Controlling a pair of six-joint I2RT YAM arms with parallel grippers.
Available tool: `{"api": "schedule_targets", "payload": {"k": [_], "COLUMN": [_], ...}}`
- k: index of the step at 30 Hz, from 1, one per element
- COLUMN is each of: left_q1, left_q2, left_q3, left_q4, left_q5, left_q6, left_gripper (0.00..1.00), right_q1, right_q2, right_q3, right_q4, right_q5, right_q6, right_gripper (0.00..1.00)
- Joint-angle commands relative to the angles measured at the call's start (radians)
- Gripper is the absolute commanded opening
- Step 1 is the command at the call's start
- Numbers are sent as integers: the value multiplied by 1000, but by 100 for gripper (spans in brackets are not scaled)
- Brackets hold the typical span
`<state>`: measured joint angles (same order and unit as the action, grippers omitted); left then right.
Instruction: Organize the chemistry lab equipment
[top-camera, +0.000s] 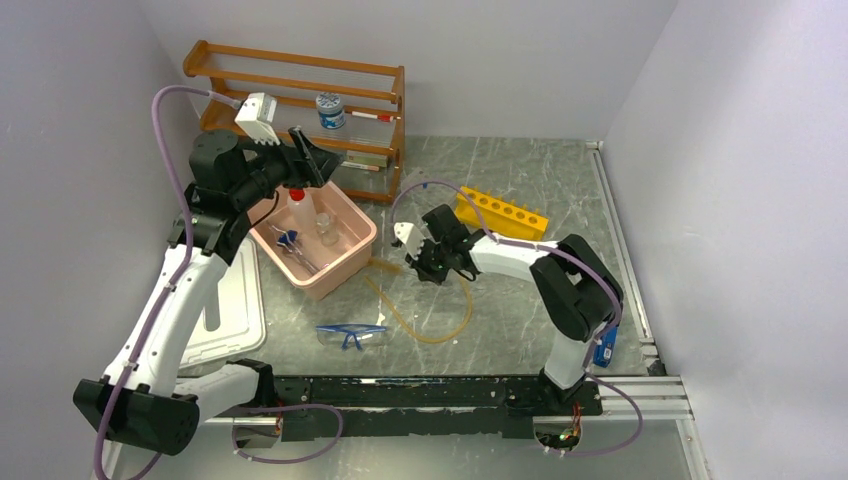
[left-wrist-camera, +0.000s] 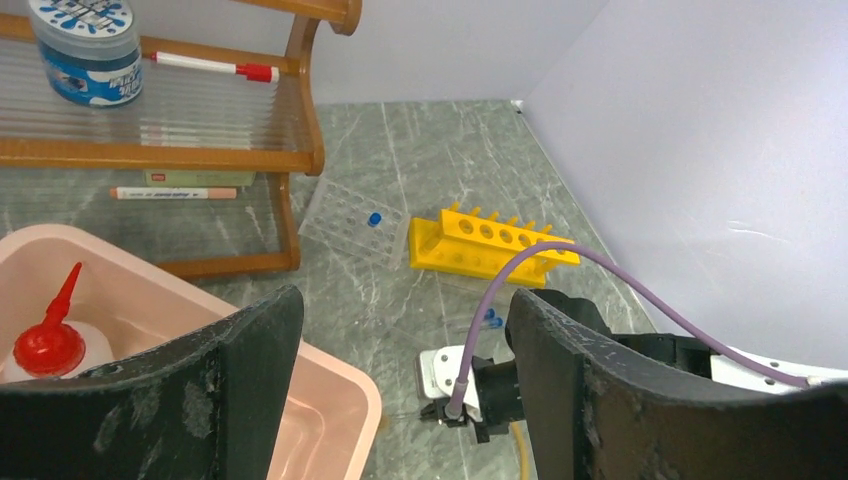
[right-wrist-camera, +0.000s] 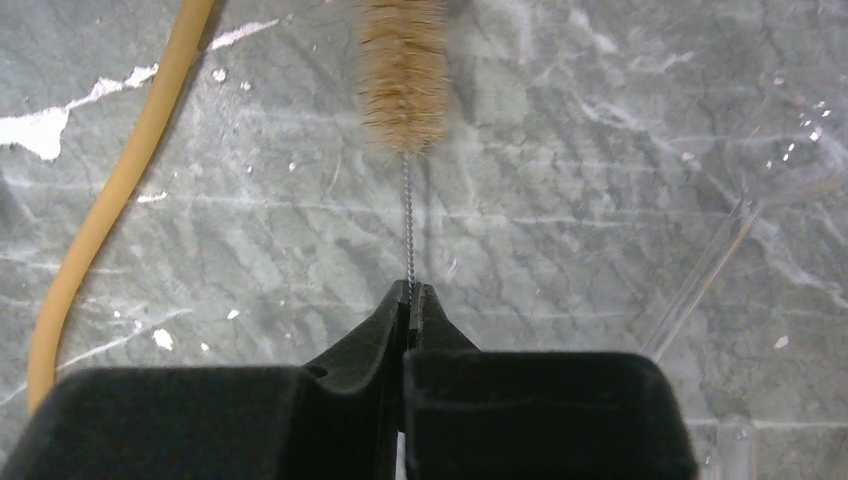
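My right gripper (right-wrist-camera: 410, 295) is shut on the twisted wire stem of a brown bristle brush (right-wrist-camera: 403, 70) lying on the table. In the top view it (top-camera: 422, 266) sits low, right of the pink bin (top-camera: 352, 258). Amber tubing (top-camera: 428, 318) loops beside it (right-wrist-camera: 110, 200). My left gripper (top-camera: 312, 155) is open and empty, raised above the bin's far end; its fingers (left-wrist-camera: 235, 385) frame the view. The red-nozzled squeeze bottle (left-wrist-camera: 48, 345) and small glassware (top-camera: 325, 228) stand in the bin. Blue-framed goggles (top-camera: 350, 335) lie in front. The yellow holed rack (top-camera: 500, 213) lies behind.
A wooden shelf (top-camera: 300, 100) with a blue-labelled jar (left-wrist-camera: 85, 50) and markers stands at the back left. A clear rack (left-wrist-camera: 350, 215) lies at its foot. Blue-capped tubes (left-wrist-camera: 490, 320) lie near the yellow rack. A white tray (top-camera: 235, 310) sits left. Clear glassware (right-wrist-camera: 720, 250) lies right of the brush.
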<state>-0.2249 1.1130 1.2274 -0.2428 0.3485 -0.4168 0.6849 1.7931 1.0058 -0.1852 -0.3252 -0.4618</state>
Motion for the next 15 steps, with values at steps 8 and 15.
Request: {"api": "schedule_targets", "payload": {"k": [8, 15], "left_q1": [4, 4], "left_q2": [33, 42], "left_q3": [-6, -6], "left_q4": [135, 173], "left_q5": [90, 119], "left_q6": [-77, -111], "left_gripper": [78, 83], "right_q1": [-1, -22], "right_q2": [-294, -482], "right_q3": [-139, -221], "right_q4": [63, 251], "right_q5": [50, 98], "right_q6": [35, 136], "right_gripper": [0, 0]}}
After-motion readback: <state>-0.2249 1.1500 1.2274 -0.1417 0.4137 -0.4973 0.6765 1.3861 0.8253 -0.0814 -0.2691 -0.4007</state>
